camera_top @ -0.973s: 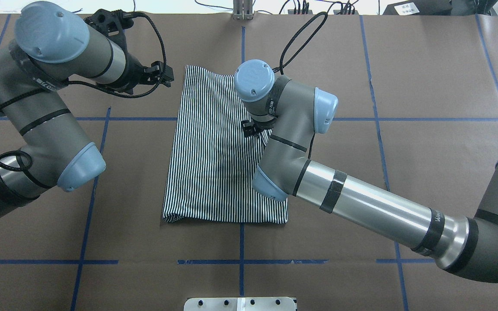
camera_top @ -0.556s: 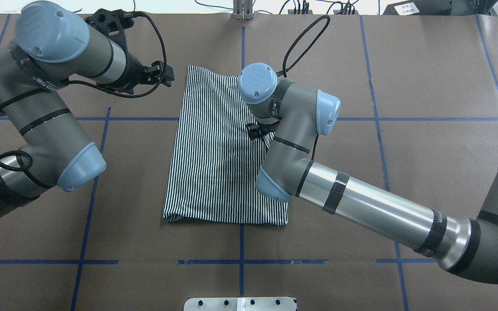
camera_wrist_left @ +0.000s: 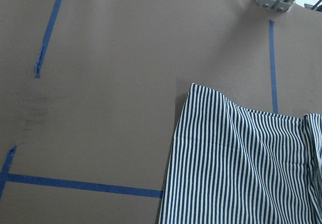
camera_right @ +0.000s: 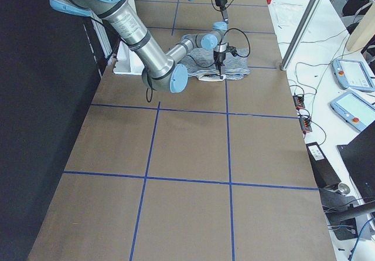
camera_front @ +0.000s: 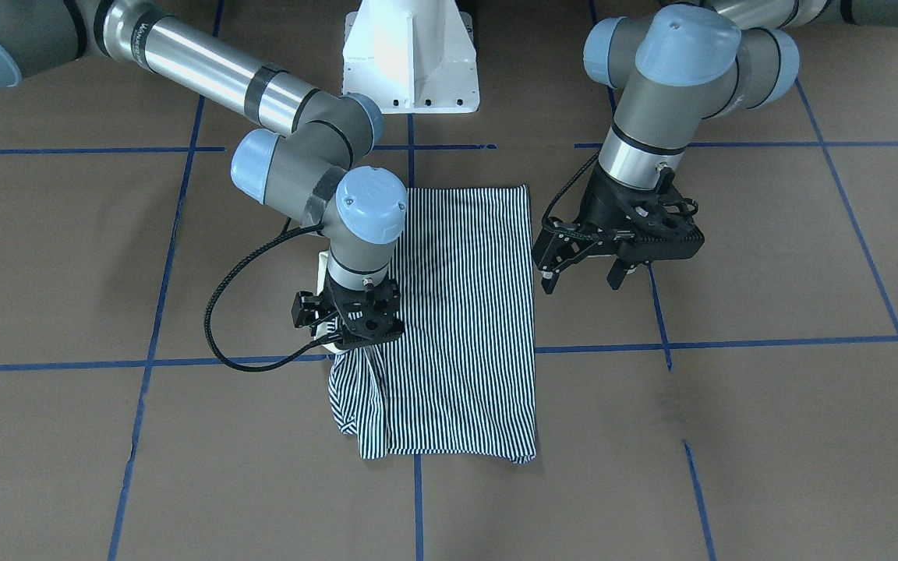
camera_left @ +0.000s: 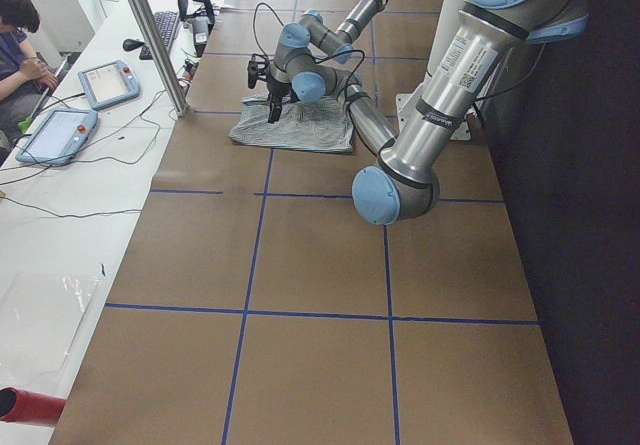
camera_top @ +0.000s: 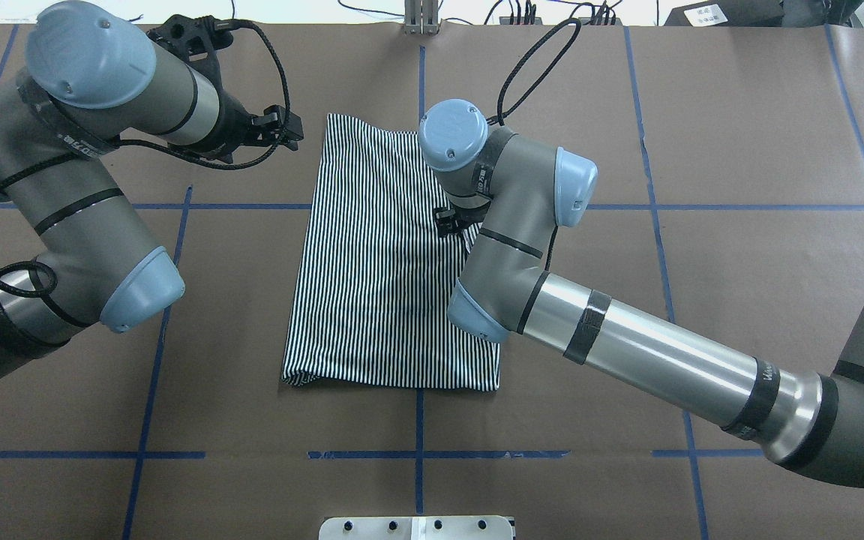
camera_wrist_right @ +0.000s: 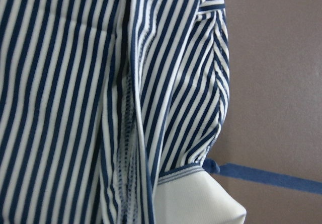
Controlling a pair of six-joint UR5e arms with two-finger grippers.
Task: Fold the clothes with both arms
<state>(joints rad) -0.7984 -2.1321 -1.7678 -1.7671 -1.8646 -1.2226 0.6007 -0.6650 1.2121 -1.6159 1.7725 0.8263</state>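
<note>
I see the shirt lying folded into a long striped rectangle at the table's centre. My right gripper stands at the shirt's 2 o'clock edge in the overhead view, wide open and low at the cloth. My left gripper hovers just off the shirt's 10 o'clock corner, fingers spread wide, holding nothing.

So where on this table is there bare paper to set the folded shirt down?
The near strip between the shirt hem and the white pedestal base is bare, as is the wide stretch to the robot's right beyond the right arm. It is crowded around the shirt: the right end effector is on it, and the left end effector hangs beside it.
</note>
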